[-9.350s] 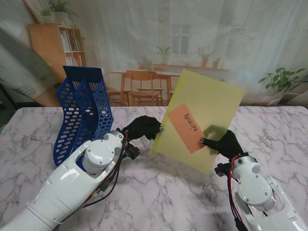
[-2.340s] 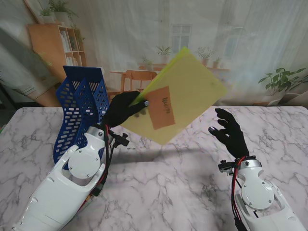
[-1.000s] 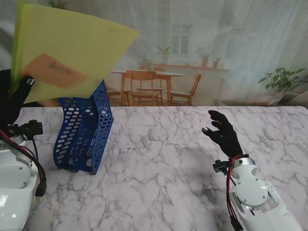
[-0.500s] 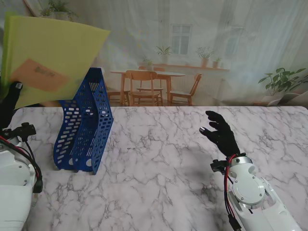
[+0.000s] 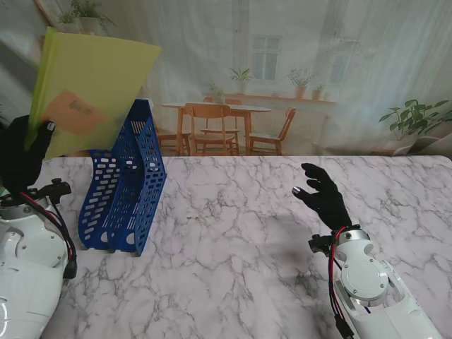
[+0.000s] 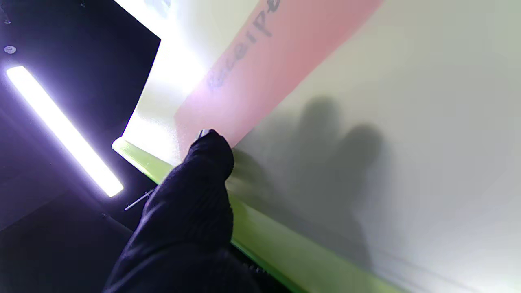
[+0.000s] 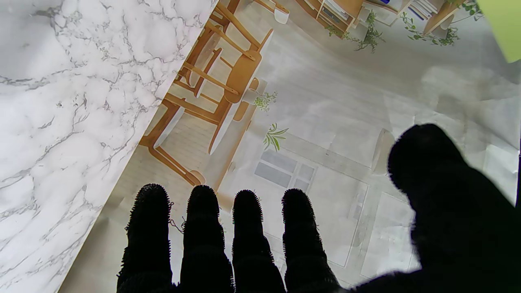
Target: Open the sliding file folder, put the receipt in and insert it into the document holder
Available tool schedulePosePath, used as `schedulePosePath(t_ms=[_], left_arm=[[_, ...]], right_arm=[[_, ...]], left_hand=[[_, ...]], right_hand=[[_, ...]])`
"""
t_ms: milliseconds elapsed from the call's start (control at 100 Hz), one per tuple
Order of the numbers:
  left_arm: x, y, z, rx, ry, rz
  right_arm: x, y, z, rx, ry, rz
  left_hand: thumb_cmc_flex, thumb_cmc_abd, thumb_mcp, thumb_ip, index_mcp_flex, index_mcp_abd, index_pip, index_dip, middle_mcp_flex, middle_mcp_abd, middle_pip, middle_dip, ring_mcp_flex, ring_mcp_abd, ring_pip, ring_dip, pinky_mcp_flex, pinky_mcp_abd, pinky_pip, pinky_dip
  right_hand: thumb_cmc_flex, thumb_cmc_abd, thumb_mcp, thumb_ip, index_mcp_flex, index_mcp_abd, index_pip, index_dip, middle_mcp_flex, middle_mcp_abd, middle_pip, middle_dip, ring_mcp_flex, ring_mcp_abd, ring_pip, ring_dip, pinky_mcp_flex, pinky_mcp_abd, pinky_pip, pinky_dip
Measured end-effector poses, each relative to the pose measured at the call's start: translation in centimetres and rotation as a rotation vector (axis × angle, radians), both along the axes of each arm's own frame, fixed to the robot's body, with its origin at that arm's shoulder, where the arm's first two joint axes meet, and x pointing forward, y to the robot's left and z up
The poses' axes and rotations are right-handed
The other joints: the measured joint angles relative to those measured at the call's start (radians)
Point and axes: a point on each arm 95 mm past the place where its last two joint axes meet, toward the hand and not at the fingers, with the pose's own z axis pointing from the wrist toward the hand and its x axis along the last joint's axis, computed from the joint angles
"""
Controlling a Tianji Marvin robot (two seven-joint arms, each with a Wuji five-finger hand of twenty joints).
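My left hand [image 5: 21,152] is shut on the lower edge of the yellow-green file folder [image 5: 95,88], raised in the air at the far left. The orange receipt [image 5: 74,113] shows through the folder's face. In the left wrist view a black thumb [image 6: 203,162] presses the folder [image 6: 366,122] beside the pink receipt [image 6: 276,65]. The blue perforated document holder [image 5: 123,187] stands on the marble table just right of that hand, below the folder's right side. My right hand [image 5: 323,198] hovers open over the table's right half, fingers [image 7: 248,232] spread, holding nothing.
The marble table [image 5: 233,233] stretches between the holder and my right hand. A printed backdrop of a room with chairs [image 5: 219,127] rises behind the table's far edge. My two white forearms occupy the near corners.
The folder has swung to the right and more upright, closer to the holder's top. My left hand moved right into fuller view. The right hand has stayed put.
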Motion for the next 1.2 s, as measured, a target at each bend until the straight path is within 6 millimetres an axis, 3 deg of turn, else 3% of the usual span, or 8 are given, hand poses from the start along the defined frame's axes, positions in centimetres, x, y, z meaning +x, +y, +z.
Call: schedulePosePath(t_ms=[360, 700, 860, 990, 1200], left_arm=[[0.9, -2.1, -1.5, 0.008, 0.067, -0.004], [-0.2, -2.2, 0.7, 0.043, -0.009, 0.007], [-0.1, -2.0, 0.3, 0.018, -0.058, 0.046], [0.2, -2.1, 0.0, -0.001, -0.075, 0.061], [0.6, -3.6, -0.4, -0.012, -0.082, 0.082]], right_arm=[[0.0, 0.0, 0.0, 0.001, 0.004, -0.004], [-0.2, -0.3, -0.1, 0.004, 0.003, -0.009], [-0.2, -0.3, -0.1, 0.006, 0.004, -0.009], [-0.2, -0.3, -0.1, 0.007, 0.005, -0.008], [-0.2, -0.3, -0.1, 0.007, 0.006, -0.007]], left_hand=[[0.0, 0.0, 0.0, 0.0, 0.0, 0.0, -0.004, -0.027, -0.001, -0.001, 0.0, 0.0, -0.011, 0.0, 0.0, -0.009, -0.008, -0.001, 0.0, 0.0], [0.001, 0.001, -0.001, 0.0, -0.001, -0.002, -0.004, -0.037, -0.008, -0.002, 0.007, 0.0, -0.011, -0.004, 0.0, -0.009, -0.008, -0.006, 0.0, 0.0], [0.032, 0.054, -0.09, 0.0, -0.075, -0.034, 0.045, -0.05, -0.08, -0.013, 0.005, 0.006, 0.006, -0.036, 0.012, -0.016, 0.045, -0.042, 0.028, -0.017], [0.041, 0.068, -0.103, 0.0, -0.133, -0.042, 0.091, -0.052, -0.143, -0.028, -0.016, 0.021, 0.033, -0.049, 0.027, -0.036, 0.086, -0.053, 0.053, -0.042], [0.041, 0.078, -0.104, 0.0, -0.148, -0.044, 0.116, -0.07, -0.148, -0.029, -0.025, 0.025, 0.024, -0.051, 0.016, -0.065, 0.086, -0.054, 0.053, -0.067]], right_hand=[[0.0, 0.0, 0.016, 0.0, 0.0, 0.0, 0.0, 0.0, 0.0, 0.0, 0.0, 0.0, 0.0, 0.0, 0.0, 0.0, 0.0, 0.0, 0.0, -0.01], [0.0, 0.0, 0.016, 0.0, 0.0, 0.0, 0.008, -0.01, 0.0, 0.0, 0.0, 0.0, 0.0, 0.0, 0.0, 0.0, 0.001, 0.0, 0.0, -0.013], [0.0, 0.0, 0.016, 0.0, 0.0, 0.0, 0.008, -0.01, 0.0, 0.0, 0.0, 0.0, 0.0, 0.0, 0.0, -0.009, 0.001, 0.0, 0.0, -0.014], [0.0, 0.0, 0.016, 0.0, 0.0, 0.0, 0.008, -0.01, 0.0, 0.0, 0.0, 0.0, 0.001, -0.001, 0.0, -0.009, 0.001, 0.0, 0.0, -0.016], [0.0, 0.0, 0.016, 0.0, 0.001, 0.0, 0.008, -0.01, 0.0, 0.0, 0.0, 0.0, 0.001, -0.001, 0.0, -0.01, 0.001, 0.0, 0.001, -0.022]])
